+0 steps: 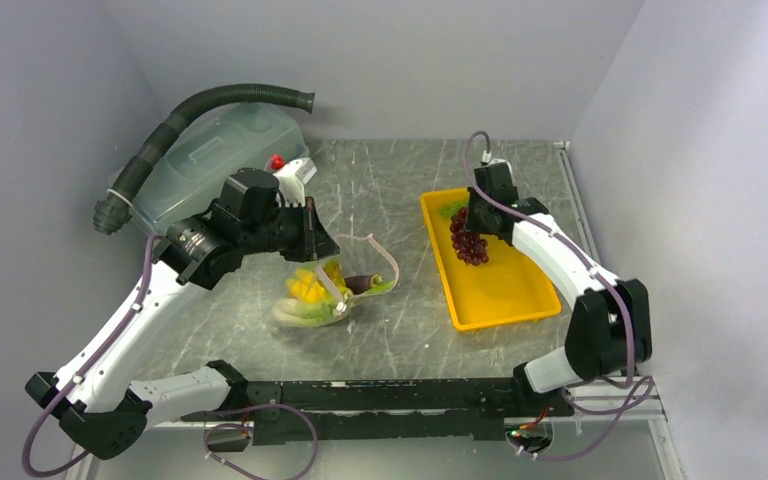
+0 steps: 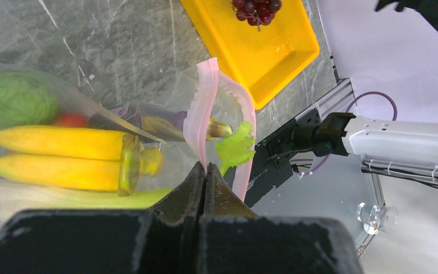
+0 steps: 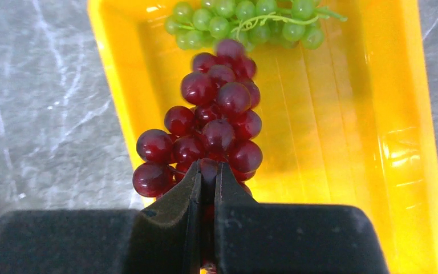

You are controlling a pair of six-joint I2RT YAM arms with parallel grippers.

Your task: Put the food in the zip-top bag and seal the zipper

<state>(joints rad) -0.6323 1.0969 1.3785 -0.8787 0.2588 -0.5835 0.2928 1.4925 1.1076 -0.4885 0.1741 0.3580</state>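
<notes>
Yellow tray [image 1: 505, 295] w/ 2 grape bunches [image 3: 219, 123]

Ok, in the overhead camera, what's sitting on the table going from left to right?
Translucent lidded tub → zip-top bag → yellow tray. The purple grapes lie within the tray's span, so they are left out.

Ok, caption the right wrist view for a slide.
Right tool shut on dark purple grapes over the yellow tray.
</notes>
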